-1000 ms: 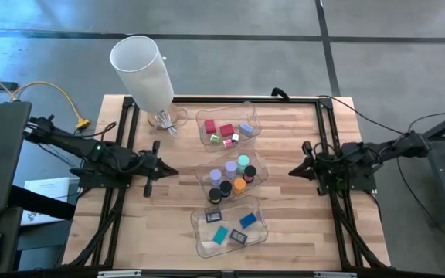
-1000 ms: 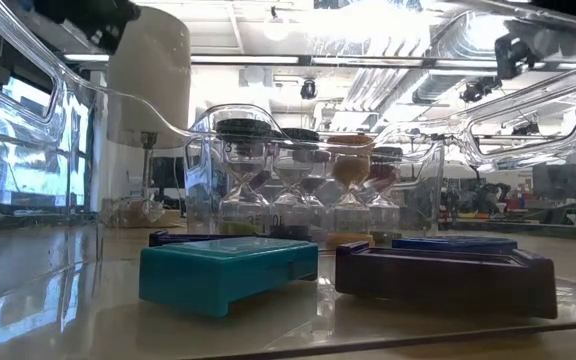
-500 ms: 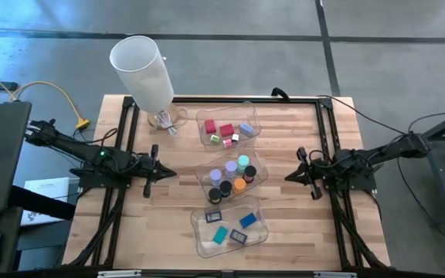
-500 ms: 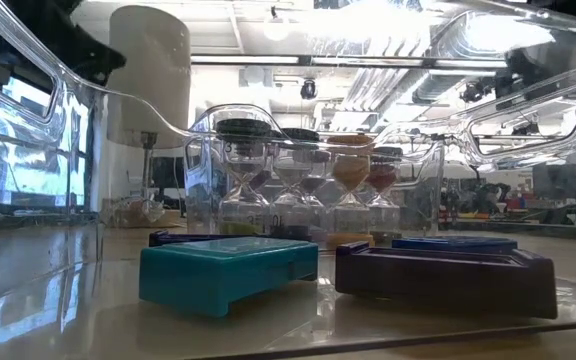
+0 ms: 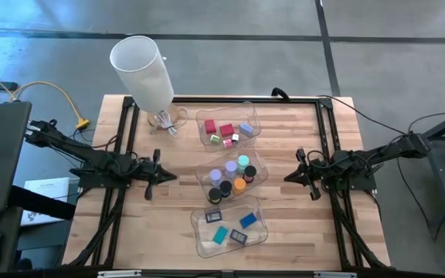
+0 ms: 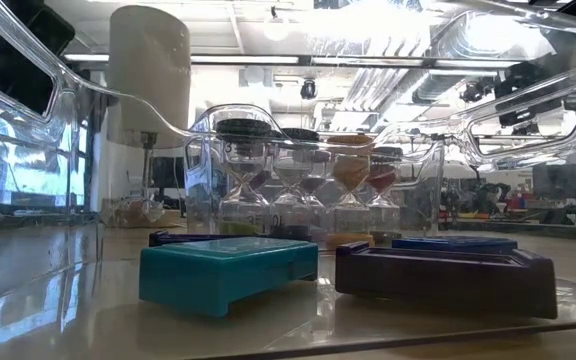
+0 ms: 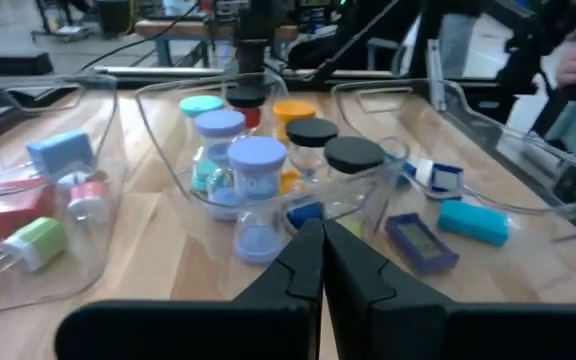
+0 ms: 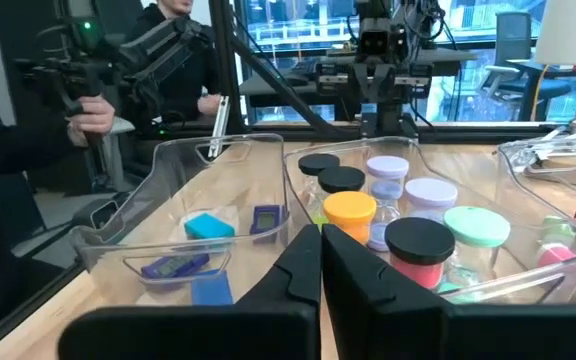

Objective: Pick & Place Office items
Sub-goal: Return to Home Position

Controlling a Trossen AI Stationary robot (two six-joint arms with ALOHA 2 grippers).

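Homing step, I'd say: office items (image 5: 230, 176) all sit in the three clear trays (image 5: 205, 243), right between the two end effectors. Both the left end effector (image 5: 164, 174) and right end effector (image 5: 290, 177) are pinched together, empty. Next move just needs the arms tucking home, clear of the trays.

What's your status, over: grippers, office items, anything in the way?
Left gripper shut, empty. Right gripper shut, empty. Office items in three clear trays between them. Lamp at far corner, not obstructing.
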